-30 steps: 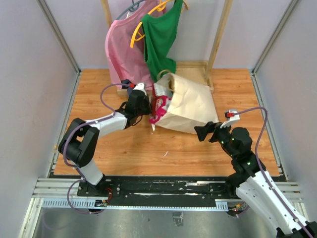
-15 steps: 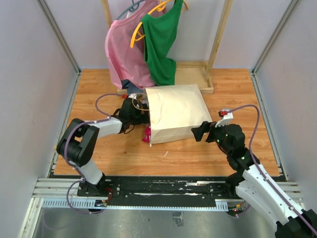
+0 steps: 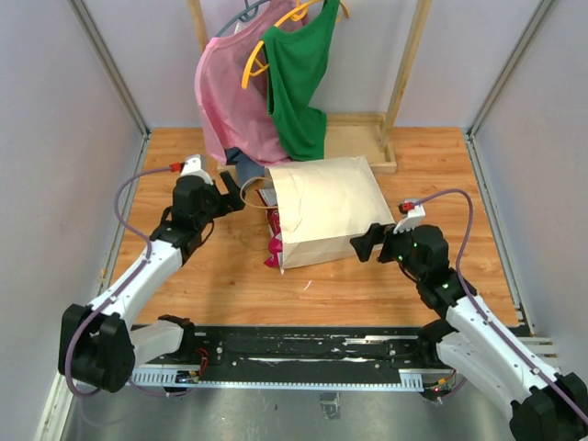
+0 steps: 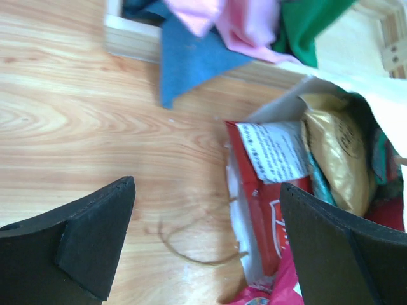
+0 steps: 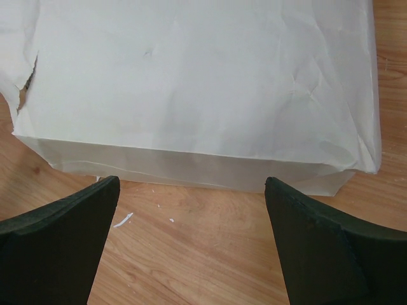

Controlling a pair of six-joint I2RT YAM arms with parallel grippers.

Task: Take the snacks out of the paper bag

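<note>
Because the mouth of the paper bag (image 3: 326, 207) faces my left gripper (image 3: 231, 196), the snacks (image 4: 254, 216) lie there just ahead of its spread fingers (image 4: 95, 235); my right gripper (image 3: 366, 241), likewise spread, faces the closed end.

The wooden table (image 3: 367, 285) bears the paper bag (image 3: 326, 207) lying flat, snacks (image 3: 274, 246) at its mouth.
</note>
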